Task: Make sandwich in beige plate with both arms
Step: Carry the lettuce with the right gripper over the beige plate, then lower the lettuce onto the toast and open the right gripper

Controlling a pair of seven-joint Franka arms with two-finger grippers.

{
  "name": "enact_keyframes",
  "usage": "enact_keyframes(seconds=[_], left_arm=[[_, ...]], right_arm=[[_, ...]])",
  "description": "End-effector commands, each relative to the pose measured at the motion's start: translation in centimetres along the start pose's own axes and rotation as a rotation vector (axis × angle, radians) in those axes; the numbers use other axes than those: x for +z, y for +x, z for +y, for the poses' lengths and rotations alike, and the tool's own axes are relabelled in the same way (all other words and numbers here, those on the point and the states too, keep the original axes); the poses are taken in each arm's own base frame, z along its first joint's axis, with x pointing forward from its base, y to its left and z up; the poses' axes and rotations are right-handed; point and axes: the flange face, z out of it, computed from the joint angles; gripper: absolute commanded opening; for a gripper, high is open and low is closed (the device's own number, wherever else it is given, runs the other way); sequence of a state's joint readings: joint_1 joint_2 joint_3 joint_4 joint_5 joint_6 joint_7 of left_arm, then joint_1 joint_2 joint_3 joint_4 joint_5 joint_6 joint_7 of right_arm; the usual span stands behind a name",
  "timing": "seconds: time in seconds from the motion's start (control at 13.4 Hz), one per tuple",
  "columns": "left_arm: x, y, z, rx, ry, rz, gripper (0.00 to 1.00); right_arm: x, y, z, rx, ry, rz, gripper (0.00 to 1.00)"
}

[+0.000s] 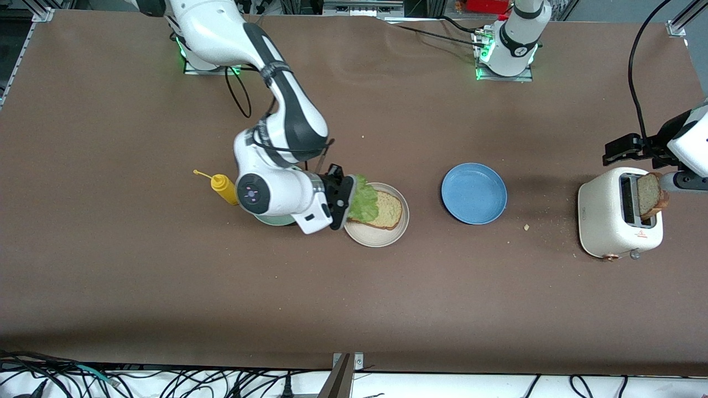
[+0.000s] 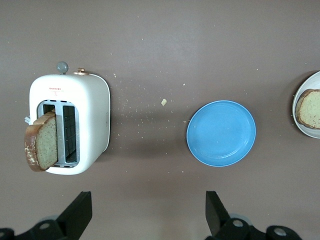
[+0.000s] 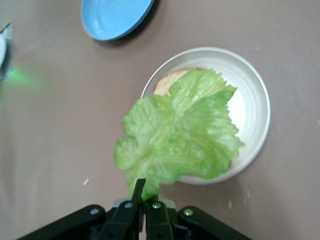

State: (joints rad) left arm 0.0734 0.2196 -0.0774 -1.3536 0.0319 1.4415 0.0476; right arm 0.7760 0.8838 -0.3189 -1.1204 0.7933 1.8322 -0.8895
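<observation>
One lettuce leaf (image 3: 180,132) is being clamped by the right end effector (image 3: 145,197) over the beige plate (image 1: 381,235) holding one bread slice (image 1: 387,210); the left end effector (image 2: 145,215) is being held apart above the surface (image 1: 166,276).

Two bread slices (image 1: 387,210) (image 1: 651,194), one lettuce leaf (image 1: 365,203), three plates (image 1: 381,235) (image 1: 474,193) (image 1: 275,220), one toaster (image 1: 608,221), one mustard bottle (image 1: 224,188)

A wide brown table (image 1: 166,287) fills the view under even light; black cables (image 1: 166,381) lie along a white floor at its near edge.

Bare table lies between the blue plate (image 1: 474,193) and the toaster (image 1: 618,221); a mustard bottle (image 1: 223,188) crowds the right arm.
</observation>
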Motion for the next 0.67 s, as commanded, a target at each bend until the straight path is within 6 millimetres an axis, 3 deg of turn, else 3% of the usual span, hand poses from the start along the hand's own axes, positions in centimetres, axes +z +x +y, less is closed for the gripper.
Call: enact_keyframes(seconds=[0.0, 0.22, 0.37, 0.45, 0.52, 0.6], left_arm=[[-0.7, -0.4, 0.1, -0.007, -0.024, 0.002, 1.00], [-0.7, -0.4, 0.1, -0.007, -0.024, 0.002, 1.00], [-0.7, -0.4, 0.1, -0.007, -0.024, 0.002, 1.00], [-0.7, -0.4, 0.1, -0.007, -0.022, 0.002, 1.00], [-0.7, -0.4, 0.1, -0.007, -0.023, 0.002, 1.00], [-0.7, -0.4, 0.1, -0.007, -0.024, 0.002, 1.00]], right_arm=[[4.0, 1.3, -0.2, 0.008, -0.015, 0.078, 0.00], [6.8, 2.0, -0.8, -0.008, -0.056, 0.096, 0.00], [7.9, 1.4, -0.1, -0.033, -0.085, 0.099, 0.00], [7.8, 1.4, 0.0, -0.051, -0.094, 0.098, 0.54], [7.5, 1.5, 0.0, -0.082, -0.123, 0.078, 1.00], [7.2, 1.4, 0.1, -0.098, -0.143, 0.059, 1.00]])
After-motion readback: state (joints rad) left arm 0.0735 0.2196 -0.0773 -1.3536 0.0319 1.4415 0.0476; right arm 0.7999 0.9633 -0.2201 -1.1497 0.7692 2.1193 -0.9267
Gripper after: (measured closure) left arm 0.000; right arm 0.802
